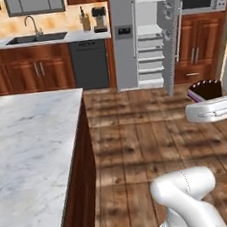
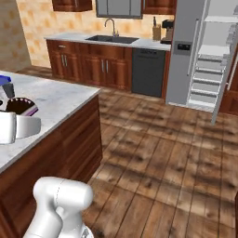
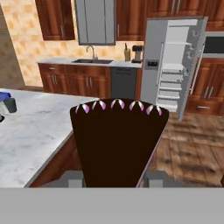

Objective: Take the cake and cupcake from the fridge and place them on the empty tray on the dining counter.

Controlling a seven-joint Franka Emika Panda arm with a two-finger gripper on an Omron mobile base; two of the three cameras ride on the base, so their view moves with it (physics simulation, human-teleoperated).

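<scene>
My gripper (image 3: 114, 178) is shut on the cake (image 3: 118, 144), a dark-brown wedge with a row of pink-and-white dollops along its far edge. The two fingers (image 3: 72, 178) stand on either side of the slice's narrow end. From the base cameras, the cake (image 1: 206, 90) sits above the white hand, with the gripper (image 1: 208, 101) held out over the wooden floor. The same cake (image 2: 21, 106) appears by the near edge of the dining counter (image 2: 56, 100). The fridge (image 1: 149, 35) stands at the back with its right door swung open, showing white shelves. The cupcake and the tray are out of view.
The marble-topped dining counter (image 1: 34, 150) is to the left. A blue object (image 3: 4, 95) and a small grey cup (image 3: 9, 105) sit on its far left. The wall counter with sink (image 1: 36, 38) and a dark dishwasher (image 1: 89, 63) line the back. Wooden floor (image 1: 138, 132) lies between the island and the fridge.
</scene>
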